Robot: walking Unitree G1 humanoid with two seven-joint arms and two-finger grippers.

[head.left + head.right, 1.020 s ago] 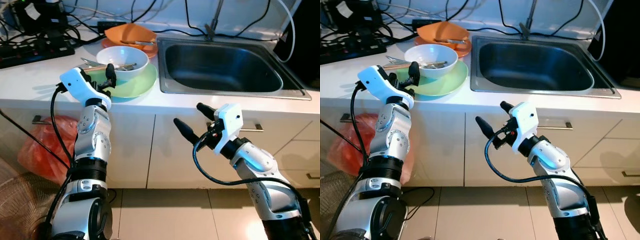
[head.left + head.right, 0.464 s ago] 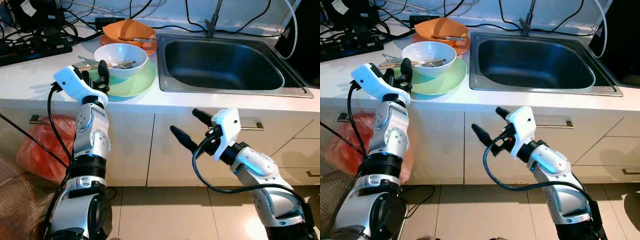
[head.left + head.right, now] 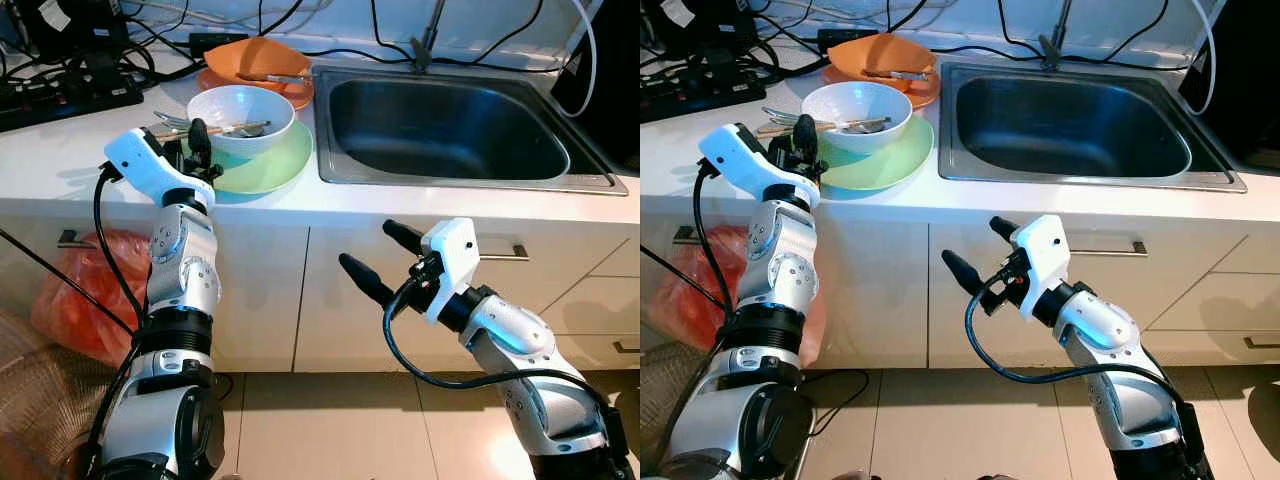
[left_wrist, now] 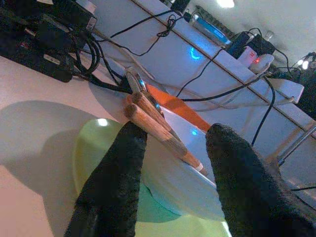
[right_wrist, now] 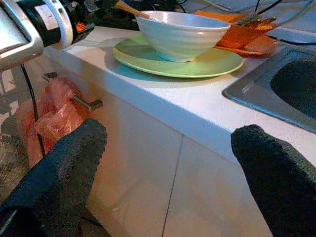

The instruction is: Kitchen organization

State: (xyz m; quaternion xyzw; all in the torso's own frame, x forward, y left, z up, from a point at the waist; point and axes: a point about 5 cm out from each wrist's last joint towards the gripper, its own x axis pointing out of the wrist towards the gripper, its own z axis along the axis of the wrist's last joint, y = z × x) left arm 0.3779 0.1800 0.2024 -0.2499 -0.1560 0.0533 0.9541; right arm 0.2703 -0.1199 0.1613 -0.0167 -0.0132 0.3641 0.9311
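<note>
Upper left of the left eye view: white desk (image 3: 60,160) carrying a light green plate (image 3: 262,165), with a white bowl (image 3: 241,115) seated on the plate. Inside the bowl, cutlery and wooden-handled utensils (image 3: 190,126) jutting out over the rim toward frame left. Just behind the bowl, toward the top of the frame, an orange dish (image 3: 260,60) with more cutlery lying in it. Far upper left, a black power strip (image 3: 60,95) amid tangled cables. Upper right, a steel sink (image 3: 450,130) sunk into the desk, tap base at top centre.

Left gripper (image 3: 190,150) raised at the desk's front edge, hard against the near-left rim of the plate, beside the bowl. Jaws spread, pinching nothing; in the left wrist view, two black fingers (image 4: 118,182) standing apart with the wooden handles (image 4: 158,128) showing between and beyond them, above the green plate and white bowl.

Right gripper (image 3: 378,262) held at centre frame, below the desk's edge, in front of the white cabinet doors (image 3: 340,300). Jaws wide apart, holding nothing; in the right wrist view, the desk edge, plate and bowl lying well beyond the two spread fingers (image 5: 74,158).

Lower left, an orange-red plastic bag (image 3: 85,290) by the cabinet front. Along the bottom, beige tiled floor (image 3: 320,430).
</note>
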